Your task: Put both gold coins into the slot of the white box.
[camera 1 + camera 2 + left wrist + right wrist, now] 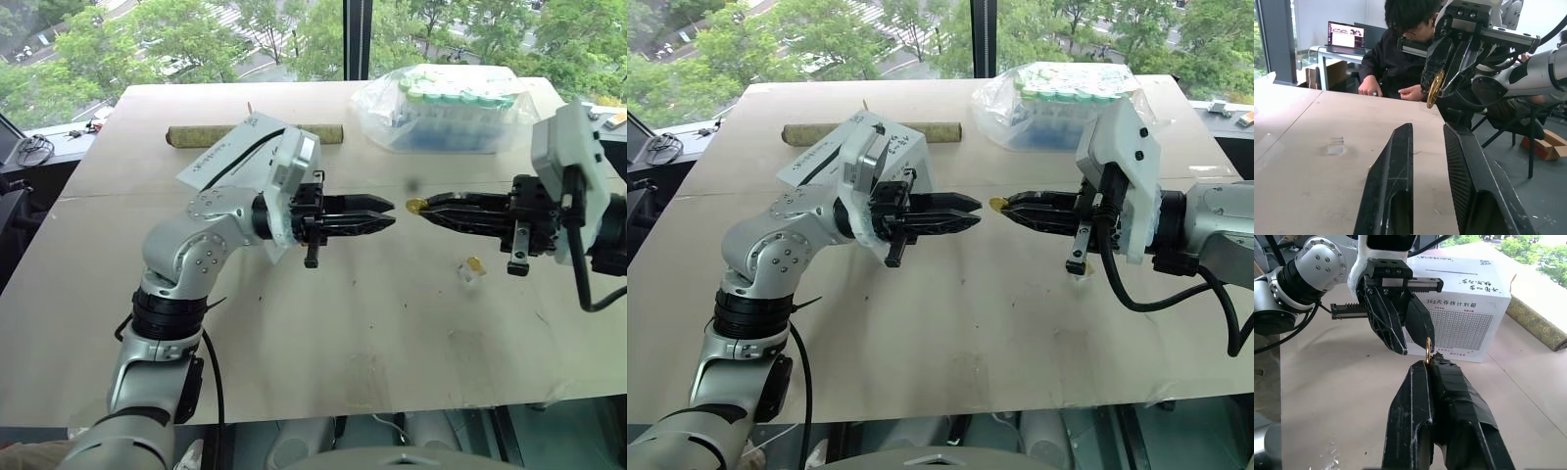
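Bare worktop is seen below both grippers. 1 coin is pinched by the right gripper; the left gripper, slightly spread, holds nothing.

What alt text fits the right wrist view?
The right gripper, shut on a gold coin held on edge, faces the open left gripper. Behind stands the white box, its slot on top.

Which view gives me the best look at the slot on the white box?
Right wrist view: the slot runs across the white box's top, unobstructed. In both eye views the left arm hides most of the box, but the slot shows as a dark line.
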Controlling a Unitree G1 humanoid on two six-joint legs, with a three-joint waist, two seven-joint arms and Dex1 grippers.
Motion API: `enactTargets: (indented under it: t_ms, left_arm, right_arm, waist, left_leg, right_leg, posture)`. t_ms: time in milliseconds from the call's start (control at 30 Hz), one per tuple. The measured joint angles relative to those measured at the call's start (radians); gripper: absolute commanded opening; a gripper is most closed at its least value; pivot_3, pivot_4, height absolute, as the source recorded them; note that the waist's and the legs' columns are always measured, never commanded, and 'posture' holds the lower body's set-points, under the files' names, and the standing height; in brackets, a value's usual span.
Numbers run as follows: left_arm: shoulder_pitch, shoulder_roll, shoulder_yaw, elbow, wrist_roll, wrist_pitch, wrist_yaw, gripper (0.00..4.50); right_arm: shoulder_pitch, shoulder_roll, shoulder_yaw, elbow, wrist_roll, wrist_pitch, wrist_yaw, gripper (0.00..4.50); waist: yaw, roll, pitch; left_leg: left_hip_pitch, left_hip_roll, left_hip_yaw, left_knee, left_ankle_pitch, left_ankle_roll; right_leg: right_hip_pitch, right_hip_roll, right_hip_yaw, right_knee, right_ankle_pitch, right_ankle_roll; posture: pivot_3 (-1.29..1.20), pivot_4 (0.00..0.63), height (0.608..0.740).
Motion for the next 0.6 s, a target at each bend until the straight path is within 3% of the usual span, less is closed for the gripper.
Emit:
enactTargets:
  t_ms: [600]
  left_arm:
    - [-0.002,-0.012,0.002,0.001,-0.006,0.009,0.018,0.98]
  right_arm:
    - [0.000,0.000,0.051,-0.006,0.014,-0.030,-0.021,0.00]
  waist:
    - [0.000,0.000,0.000]
  left_leg:
    - [0.000,0.000,0.000,0.000,0.000,0.000]
  right_leg:
    - [0.000,0.000,0.000,0.000,0.000,0.000]
  posture:
    - [0.00,0.150,0.740]
